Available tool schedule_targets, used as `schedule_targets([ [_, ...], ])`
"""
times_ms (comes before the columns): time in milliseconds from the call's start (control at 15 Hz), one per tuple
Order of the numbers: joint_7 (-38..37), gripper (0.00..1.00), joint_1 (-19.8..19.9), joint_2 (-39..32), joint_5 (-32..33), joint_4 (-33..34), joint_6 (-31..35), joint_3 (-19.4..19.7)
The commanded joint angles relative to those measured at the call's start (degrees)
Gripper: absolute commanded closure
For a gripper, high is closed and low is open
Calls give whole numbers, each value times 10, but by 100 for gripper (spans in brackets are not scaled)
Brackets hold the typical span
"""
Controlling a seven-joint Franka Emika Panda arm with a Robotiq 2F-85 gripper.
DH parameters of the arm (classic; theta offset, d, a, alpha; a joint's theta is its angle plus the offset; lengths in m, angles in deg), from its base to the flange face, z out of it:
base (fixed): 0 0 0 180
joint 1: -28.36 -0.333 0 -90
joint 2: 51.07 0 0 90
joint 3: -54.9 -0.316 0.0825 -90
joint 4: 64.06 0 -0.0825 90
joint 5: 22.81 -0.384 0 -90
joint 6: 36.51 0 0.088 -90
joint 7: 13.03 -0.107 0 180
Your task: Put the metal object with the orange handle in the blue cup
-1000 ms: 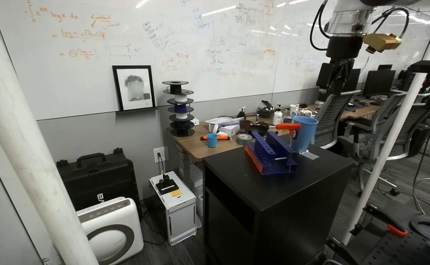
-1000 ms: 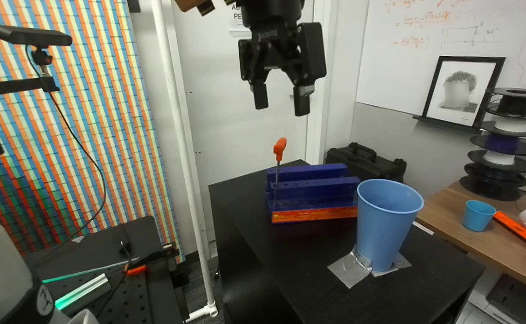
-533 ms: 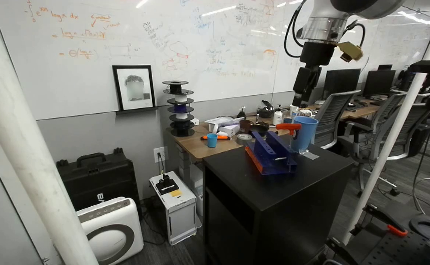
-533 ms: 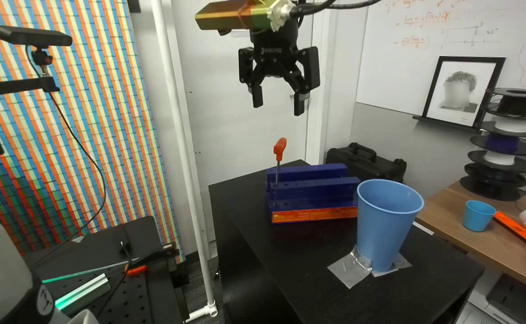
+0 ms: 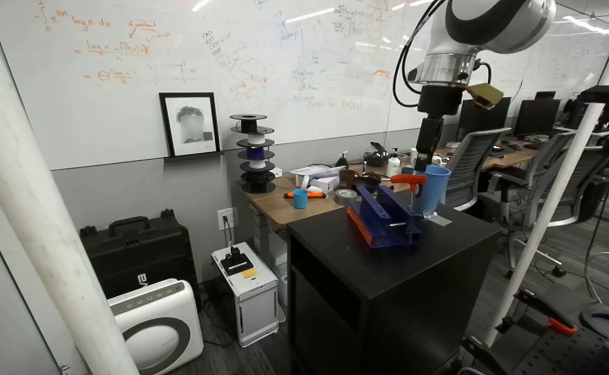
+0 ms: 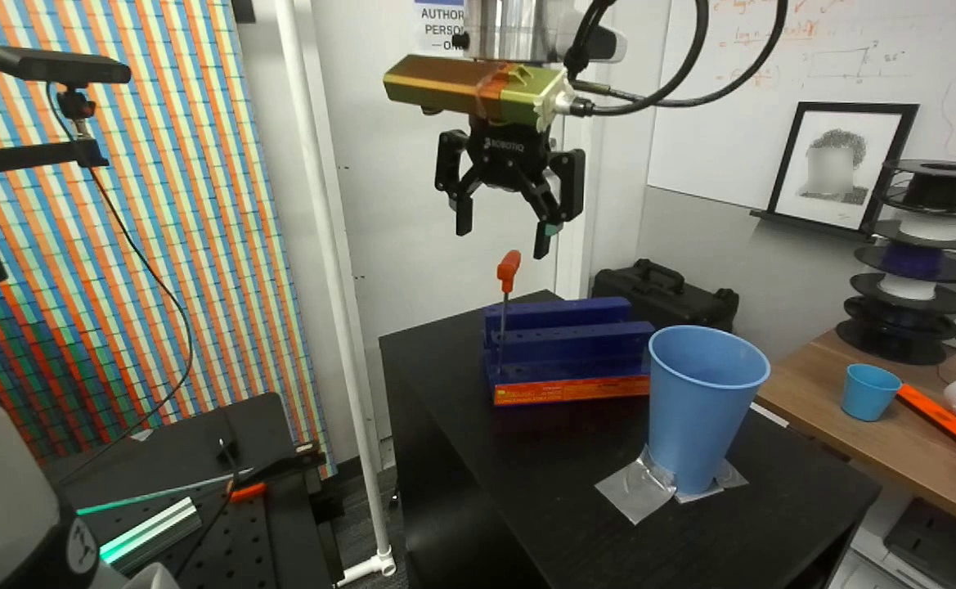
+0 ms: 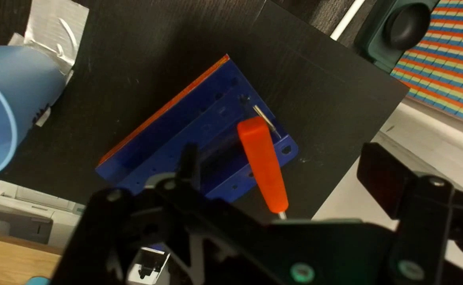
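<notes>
Cabinet (image 6: 559,483) beneath, orange-handled tool (image 6: 509,272) stands below gripper (image 6: 503,240).

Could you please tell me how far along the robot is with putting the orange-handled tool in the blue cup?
Done: none of the transfer yet; the orange-handled tool stands upright at one end of the dark blue rack. In hand: seemingly lining up a grasp; the gripper hangs open near the tool, holding nothing. Left: gripping the tool, lifting it clear and lowering it into the blue cup.

White arm (image 5: 492,26) bent downward, tool (image 6: 503,231) pointing down, fingers (image 6: 541,241) spread apart
</notes>
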Motion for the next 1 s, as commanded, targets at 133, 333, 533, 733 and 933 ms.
schedule_targets([
  [133,39,25,3,-23,-2,6,14,-3],
  [333,42,44,4,-32,4,6,22,-6],
  [533,46,66,7,-42,12,6,25,-7],
  [733,53,89,12,-54,16,9,24,-4],
  [933,54,87,20,-49,28,14,18,-4],
])
